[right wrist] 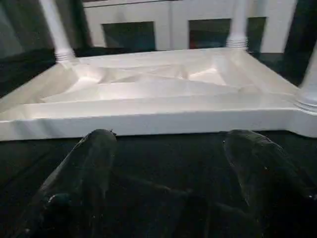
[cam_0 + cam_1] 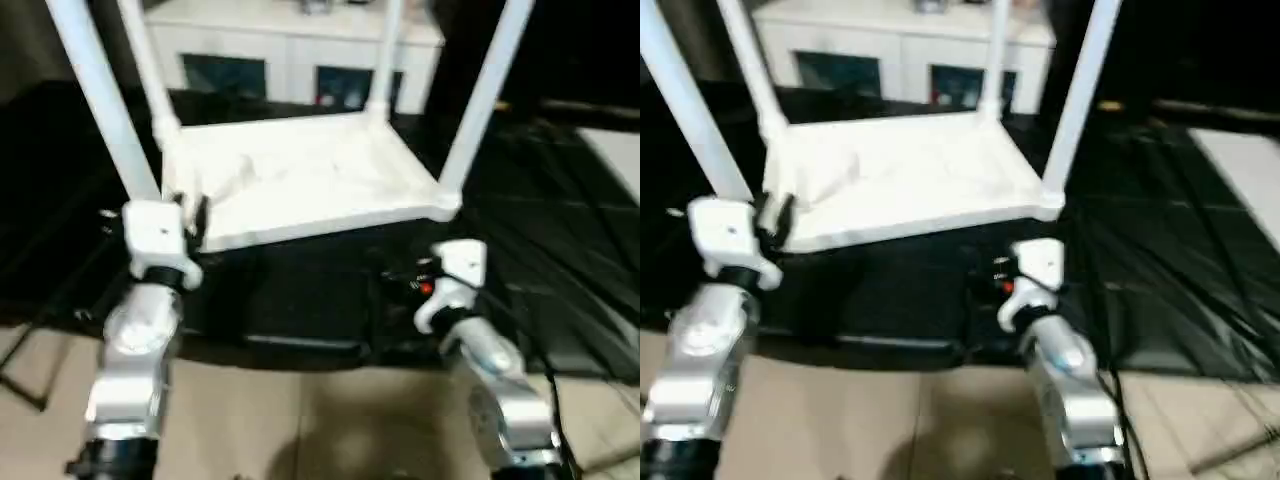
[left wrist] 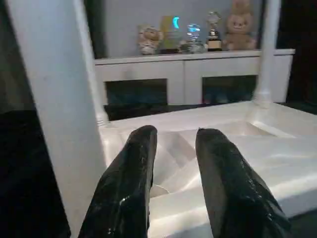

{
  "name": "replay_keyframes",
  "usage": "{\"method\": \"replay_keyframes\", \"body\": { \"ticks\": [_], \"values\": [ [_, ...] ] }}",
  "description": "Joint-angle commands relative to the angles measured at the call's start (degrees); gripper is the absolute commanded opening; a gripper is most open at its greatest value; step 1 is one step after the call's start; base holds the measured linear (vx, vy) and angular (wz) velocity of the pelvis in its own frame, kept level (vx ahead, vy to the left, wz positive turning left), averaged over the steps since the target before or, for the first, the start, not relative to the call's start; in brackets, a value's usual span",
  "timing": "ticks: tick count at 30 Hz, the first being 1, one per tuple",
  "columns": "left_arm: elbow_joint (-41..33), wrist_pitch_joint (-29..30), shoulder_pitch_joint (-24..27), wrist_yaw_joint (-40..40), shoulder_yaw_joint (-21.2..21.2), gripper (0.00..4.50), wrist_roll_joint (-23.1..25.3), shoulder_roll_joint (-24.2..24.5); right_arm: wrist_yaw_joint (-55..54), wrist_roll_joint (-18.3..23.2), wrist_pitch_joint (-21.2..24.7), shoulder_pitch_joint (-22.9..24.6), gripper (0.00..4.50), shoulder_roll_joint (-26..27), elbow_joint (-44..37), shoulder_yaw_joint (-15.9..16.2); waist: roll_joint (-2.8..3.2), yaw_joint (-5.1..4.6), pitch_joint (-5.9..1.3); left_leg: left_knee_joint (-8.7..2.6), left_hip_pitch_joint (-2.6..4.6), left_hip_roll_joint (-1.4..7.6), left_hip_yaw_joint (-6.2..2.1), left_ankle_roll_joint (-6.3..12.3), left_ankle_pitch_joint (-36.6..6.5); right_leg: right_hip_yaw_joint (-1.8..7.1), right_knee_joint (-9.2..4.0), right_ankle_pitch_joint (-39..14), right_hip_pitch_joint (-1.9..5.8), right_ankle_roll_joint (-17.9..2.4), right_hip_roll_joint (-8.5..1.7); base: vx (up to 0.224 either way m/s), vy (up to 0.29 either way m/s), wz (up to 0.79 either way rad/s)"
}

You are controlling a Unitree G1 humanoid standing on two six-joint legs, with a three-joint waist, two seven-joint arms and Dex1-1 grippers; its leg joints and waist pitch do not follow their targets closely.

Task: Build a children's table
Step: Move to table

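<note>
The white tabletop lies upside down on a dark mat, ribbed underside up, with all four white legs standing upright in its corner sockets. The left gripper sits at the near left corner beside that leg, jaws partly spread and holding nothing. The right gripper hovers just short of the near edge, jaws spread wide, empty. A white cabinet stands behind
</note>
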Motion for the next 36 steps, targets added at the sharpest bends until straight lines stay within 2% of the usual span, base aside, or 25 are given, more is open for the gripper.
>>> {"method": "replay_keyframes", "body": {
  "ticks": [1,2,3,4,5,6,7,8,9,10,11,12,13,14,15,17,19,28,30,31,32,33,34,35,36],
  "values": [
    [-0.4,-0.2,-0.4,-0.8,-0.7,1.61,0.2,0.2,-0.4,0.1,0.3,-0.1,3.84,0.0,-0.8,-0.3,0.48,2.23,-2.94,-3.96,-0.88,6.90,-5.96,3.88,-15.1,5.13,-7.98,-27.6,3.14,-9.5,-9.61,-0.085,0.154,-0.02],
    [-0.7,0.3,-0.1,-0.1,-2.1,1.61,2.3,0.6,0.0,-0.1,0.1,-0.1,3.84,-0.3,-0.8,-0.1,1.87,0.82,-3.14,-7.91,-0.41,6.86,-5.79,-0.96,-16.4,1.34,-4.38,-19.4,1.80,-7.7,-1.65,-0.068,0.162,-0.17],
    [-1.0,1.0,0.1,-0.8,-2.4,1.61,1.6,0.2,0.1,-0.1,0.1,-0.1,3.84,-0.3,-0.8,-0.1,2.53,0.31,-3.19,-8.88,0.21,7.00,-6.18,-5.91,-18.7,0.77,-2.52,-12.1,1.07,-6.0,1.34,-0.044,0.125,-0.05],
    [-1.2,1.3,0.4,-0.7,-1.9,1.61,0.2,-0.7,0.4,0.0,0.1,-0.1,3.84,-0.3,-0.9,0.0,2.92,0.26,-3.30,-9.48,0.80,7.67,-6.79,-12.10,-20.9,0.81,-1.60,-4.8,0.55,-5.0,2.34,-0.044,0.125,-0.05],
    [-1.5,1.7,0.6,-1.2,-0.8,1.61,-2.9,-2.1,0.7,-0.2,0.0,-0.1,3.84,-0.5,-1.0,0.2,3.03,0.18,-2.88,-11.99,0.75,10.29,-6.82,-21.39,-26.2,-0.01,0.20,2.3,-0.38,-2.4,3.57,-0.046,0.064,0.14],
    [-1.5,1.8,0.8,-1.6,-0.2,1.87,-4.6,-2.8,0.8,-0.3,-0.1,-0.1,3.84,-0.6,-1.0,0.4,2.97,0.22,-3.01,-12.20,0.81,10.63,-6.84,-20.61,-27.9,-0.15,0.48,1.9,-0.18,-1.9,3.34,-0.035,-0.009,0.21],
    [-2.4,1.3,1.3,-2.8,0.4,1.87,-6.7,-3.2,1.1,-0.1,-0.5,0.0,3.84,-0.7,-1.2,0.6,2.60,0.62,-3.09,-12.14,1.34,10.90,-6.80,-17.80,-29.9,0.14,0.30,-0.5,-0.55,-1.4,2.63,-0.035,-0.009,0.21],
    [-3.1,0.9,1.6,-3.7,0.8,1.94,-8.1,-3.4,1.4,0.0,-0.8,0.0,3.84,-0.7,-1.3,0.7,1.85,0.97,-2.87,-11.09,1.06,9.97,-6.00,-14.50,-30.8,1.18,-1.36,-3.9,-0.24,-1.5,1.27,-0.026,-0.067,0.20],
    [-4.0,1.3,2.1,-3.8,0.9,1.94,-8.5,-3.3,1.8,0.8,-0.8,0.1,3.84,-0.7,-1.5,0.5,0.68,0.93,-2.88,-9.51,0.65,8.08,-5.05,-12.69,-30.6,2.11,-3.17,-6.6,-0.16,-2.1,0.35,-0.031,-0.083,0.12],
    [-4.1,1.4,2.3,-3.3,1.0,2.01,-7.9,-3.2,1.7,1.0,-0.6,0.0,3.84,-0.6,-1.5,0.2,0.09,1.81,-2.62,-7.21,-0.02,5.16,-3.91,-9.20,-30.2,3.80,-5.56,-20.5,-0.84,-3.1,-2.59,-0.031,-0.083,0.12],
    [-4.2,1.5,2.4,-2.9,1.0,2.14,-7.5,-3.1,1.7,1.2,-0.4,0.0,3.84,-0.6,-1.4,0.1,-0.84,2.52,-2.73,-5.74,-0.32,5.37,-4.48,-4.78,-25.1,4.98,-7.09,-32.6,-0.52,-2.5,-5.23,-0.034,-0.086,0.02],
    [-4.1,1.6,2.6,-2.4,1.3,2.29,-7.1,-2.9,1.7,0.9,-0.1,-0.3,3.84,-0.8,-1.2,0.2,-1.00,3.14,-2.90,-6.00,-1.13,6.29,-4.92,-2.19,-17.7,5.07,-7.16,-34.4,0.39,-2.4,-5.57,-0.015,-0.080,-0.07],
    [-3.9,1.6,2.7,-2.1,1.7,2.35,-7.0,-2.8,1.7,0.7,-0.1,-0.4,3.84,-1.0,-0.9,0.4,-0.79,3.40,-3.08,-6.56,-1.60,6.62,-4.94,-1.75,-14.6,4.61,-6.59,-31.2,0.81,-2.8,-4.83,-0.015,-0.080,-0.07],
    [-3.8,1.7,2.7,-2.0,1.9,2.35,-7.1,-2.8,1.8,0.5,-0.1,-0.6,3.84,-1.1,-0.7,0.5,-0.48,3.27,-3.00,-7.43,-1.54,6.96,-4.66,-1.84,-12.6,3.74,-5.86,-24.3,0.51,-3.7,-2.94,-0.006,-0.065,-0.08],
    [-3.7,1.6,2.8,-2.0,2.2,2.37,-7.0,-2.6,1.9,0.4,-0.2,-0.6,3.84,-1.1,-0.5,0.6,-0.26,3.22,-2.94,-7.68,-1.36,7.06,-4.61,-2.11,-13.2,3.51,-5.57,-22.1,0.45,-4.1,-2.52,0.000,0.000,0.00],
    [-3.8,1.8,2.9,-2.0,2.6,2.71,-7.0,-2.3,1.9,0.3,-0.4,-0.7,3.84,-1.1,-0.4,0.7,-0.14,2.95,-2.84,-7.99,-1.01,7.02,-4.30,-3.79,-17.4,3.37,-5.19,-18.8,0.33,-5.7,-2.06,0.000,0.000,0.00],
    [-3.8,1.9,2.8,-2.1,2.8,2.76,-7.1,-2.1,2.0,0.3,-0.4,-0.8,3.84,-1.1,-0.3,0.7,-0.15,2.92,-2.87,-8.04,-0.90,7.00,-4.25,-4.34,-18.1,3.41,-5.09,-17.5,0.35,-6.0,-1.93,0.000,0.000,0.00],
    [-3.2,3.2,0.9,-0.3,4.2,3.49,-6.7,-1.2,3.2,0.5,-0.2,-0.9,3.84,-1.5,-0.1,1.9,0.36,2.88,-3.40,-7.94,-0.77,7.07,-3.88,-3.65,-11.5,3.22,-3.66,-3.1,1.20,-8.6,-1.51,0.000,0.000,0.00],
    [-3.2,3.1,0.9,-0.2,4.4,3.62,-6.8,-1.0,3.2,0.4,-0.3,-1.0,3.84,-1.4,0.0,1.9,0.57,2.98,-3.17,-8.31,0.34,7.07,-3.77,-4.69,-19.8,3.03,-4.08,-9.7,1.45,-8.0,-1.53,0.000,0.000,0.00],
    [-3.2,3.1,0.7,-0.2,4.5,3.65,-6.9,-0.9,3.2,0.6,-0.4,-1.1,3.84,-1.3,0.1,1.7,0.52,2.75,-2.76,-8.61,1.42,6.90,-3.83,-5.38,-28.6,2.64,-5.03,-18.8,1.27,-7.0,-1.21,0.000,0.000,0.00],
    [-3.2,3.1,0.7,-0.2,4.5,3.65,-6.9,-0.9,3.2,0.6,-0.4,-1.1,3.84,-1.3,0.1,1.6,0.48,2.56,-2.45,-8.64,2.00,6.79,-3.89,-5.44,-32.7,2.38,-5.60,-23.5,1.15,-6.4,-0.96,0.000,0.000,0.00],
    [-3.2,3.3,0.7,-0.1,4.6,3.90,-6.9,-0.8,3.2,0.5,-0.5,-1.1,3.84,-1.4,0.2,1.6,0.42,2.24,-1.75,-8.43,3.29,6.40,-3.88,-5.48,-38.9,1.74,-7.10,-32.6,0.97,-4.9,-0.72,0.000,0.000,0.00],
    [-3.2,3.4,0.6,0.0,4.6,3.90,-6.9,-0.8,3.2,0.5,-0.5,-1.2,3.84,-1.4,0.3,1.7,0.44,2.05,-1.25,-8.31,4.06,6.28,-3.90,-5.46,-41.4,1.21,-7.69,-36.6,0.82,-4.0,-0.51,0.000,0.000,0.00],
    [-3.2,3.5,0.5,0.0,4.6,4.03,-6.9,-0.8,3.4,0.6,-0.5,-1.2,3.84,-1.4,0.3,1.7,0.67,1.27,-0.51,-8.41,5.27,6.06,-4.10,-5.92,-45.0,-0.42,-8.60,-40.8,1.87,-2.0,0.19,0.000,0.000,0.00],
    [-3.2,3.5,0.5,0.0,4.6,4.03,-6.9,-0.8,3.4,0.6,-0.5,-1.2,3.84,-1.4,0.3,1.7,0.68,0.92,-0.48,-8.78,5.32,6.17,-4.18,-6.07,-45.6,-0.73,-8.42,-39.8,2.41,-1.8,0.35,0.074,0.016,-0.11]
  ]
}}
